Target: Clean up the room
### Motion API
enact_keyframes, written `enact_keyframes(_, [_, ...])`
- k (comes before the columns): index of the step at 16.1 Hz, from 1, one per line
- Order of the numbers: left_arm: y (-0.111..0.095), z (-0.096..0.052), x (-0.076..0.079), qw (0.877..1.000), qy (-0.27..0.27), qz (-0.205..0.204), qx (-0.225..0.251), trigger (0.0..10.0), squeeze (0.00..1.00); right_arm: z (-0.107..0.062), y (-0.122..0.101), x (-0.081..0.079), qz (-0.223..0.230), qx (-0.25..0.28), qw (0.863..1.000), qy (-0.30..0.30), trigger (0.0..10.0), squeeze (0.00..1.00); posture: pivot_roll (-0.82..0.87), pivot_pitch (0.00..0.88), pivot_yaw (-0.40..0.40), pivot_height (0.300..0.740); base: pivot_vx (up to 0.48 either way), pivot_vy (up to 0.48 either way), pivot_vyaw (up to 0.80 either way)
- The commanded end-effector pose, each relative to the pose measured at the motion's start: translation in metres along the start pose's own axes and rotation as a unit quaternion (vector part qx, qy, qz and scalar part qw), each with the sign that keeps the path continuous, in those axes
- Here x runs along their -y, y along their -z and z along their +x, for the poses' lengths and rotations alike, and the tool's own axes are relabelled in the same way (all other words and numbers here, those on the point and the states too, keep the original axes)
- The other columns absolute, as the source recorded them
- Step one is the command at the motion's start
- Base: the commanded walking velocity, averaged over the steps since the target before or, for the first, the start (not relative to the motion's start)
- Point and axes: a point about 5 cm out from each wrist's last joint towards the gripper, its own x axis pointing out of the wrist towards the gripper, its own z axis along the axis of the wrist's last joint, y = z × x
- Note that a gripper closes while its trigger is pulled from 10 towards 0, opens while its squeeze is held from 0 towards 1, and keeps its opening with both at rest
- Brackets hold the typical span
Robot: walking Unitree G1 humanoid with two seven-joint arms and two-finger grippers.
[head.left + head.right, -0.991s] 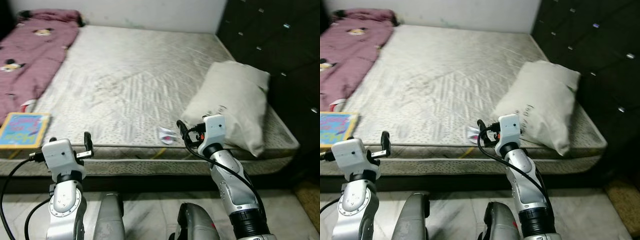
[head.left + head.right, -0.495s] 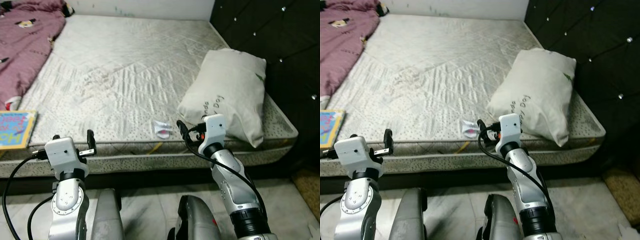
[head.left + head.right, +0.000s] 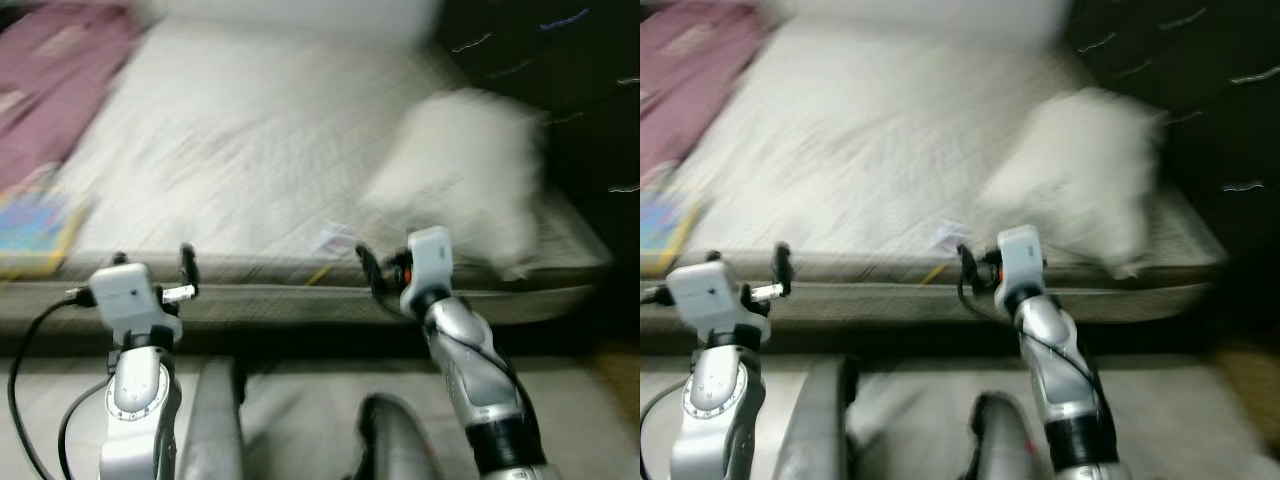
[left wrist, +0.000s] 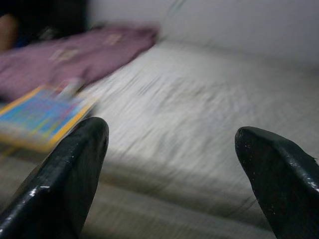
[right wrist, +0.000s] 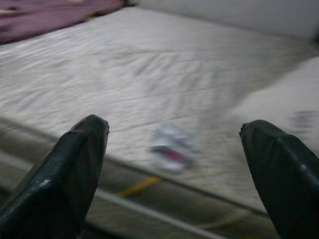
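Reaching through this blur, the small wrapper (image 5: 171,147) at the mattress (image 3: 240,150) edge could be missed or nudged off. Both the right gripper (image 5: 174,164) and left gripper (image 4: 172,164) are spread wide, empty.

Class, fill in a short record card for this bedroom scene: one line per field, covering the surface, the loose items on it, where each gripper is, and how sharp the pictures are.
Surface: bare mattress, pale and patterned
Pillow: white pillow on the mattress's right side, by the dark headboard
Litter: small wrapper, white with pink, near the front edge of the mattress
Book: colourful book at the left front edge
Cloth: purple blanket at the far left
Left gripper: open, raised before the mattress edge, empty
Right gripper: open, facing the wrapper, empty
Sharpness: head views blurred
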Motion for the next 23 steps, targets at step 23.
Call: enact_keyframes(23, [-0.0032, 0.0046, 0.0045, 1.000, 0.024, -0.004, 0.005, 10.0, 0.00, 0.0042, -0.0008, -0.0013, 0.002, 0.001, 1.000, -0.002, 10.0, 0.00, 0.01, 0.000, -0.084, 0.583, 0.270, 0.000, 0.06])
